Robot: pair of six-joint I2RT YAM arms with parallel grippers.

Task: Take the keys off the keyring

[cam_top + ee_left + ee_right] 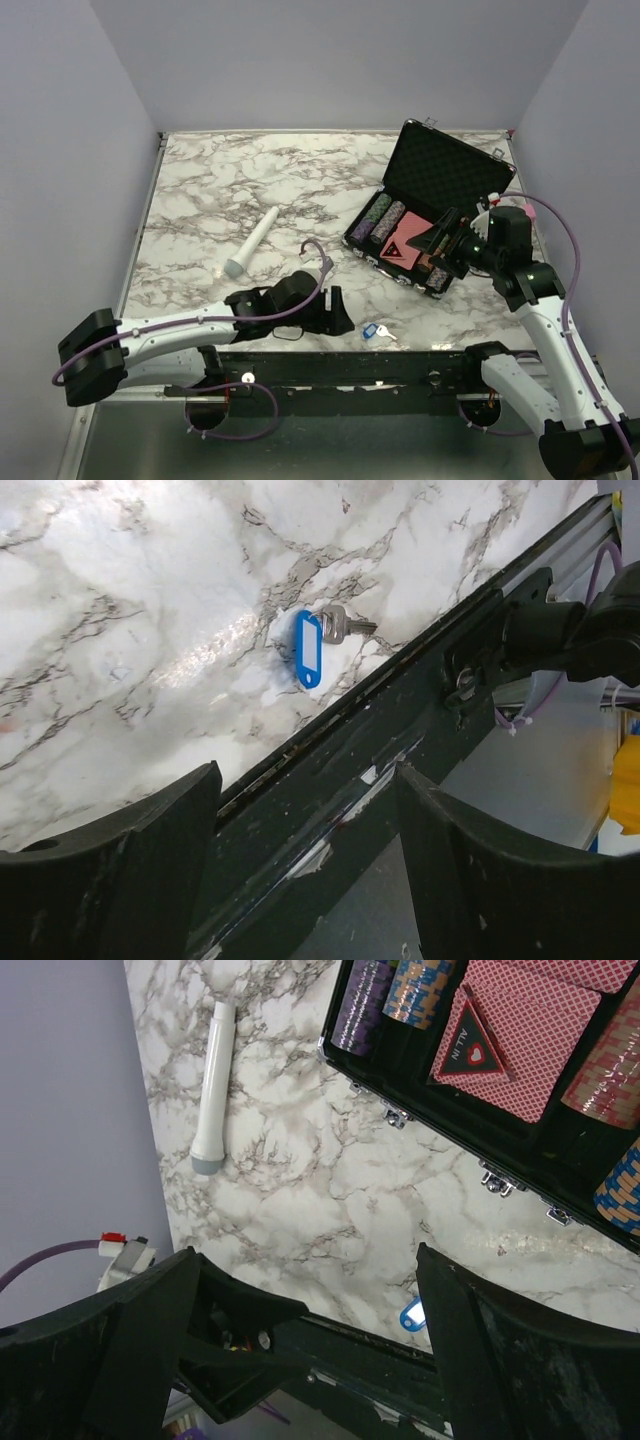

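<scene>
The keys (378,331) lie on the marble at the table's near edge: a bright blue plastic tag (308,648) with a small silver key (343,628) at its top. The thin keyring (321,616) joins them and is barely visible. My left gripper (340,312) sits low just left of the keys, open, with nothing between its fingers (150,870). It straddles the table's dark front rail, the keys a little beyond the fingertips. My right gripper (438,244) hovers open over the poker case, far from the keys. The blue tag (411,1312) shows beside its right finger.
An open black poker case (440,170) with chips and red cards stands at the right. A white stick-like tool (252,243) lies left of centre. The dark front rail (380,730) runs right beside the keys.
</scene>
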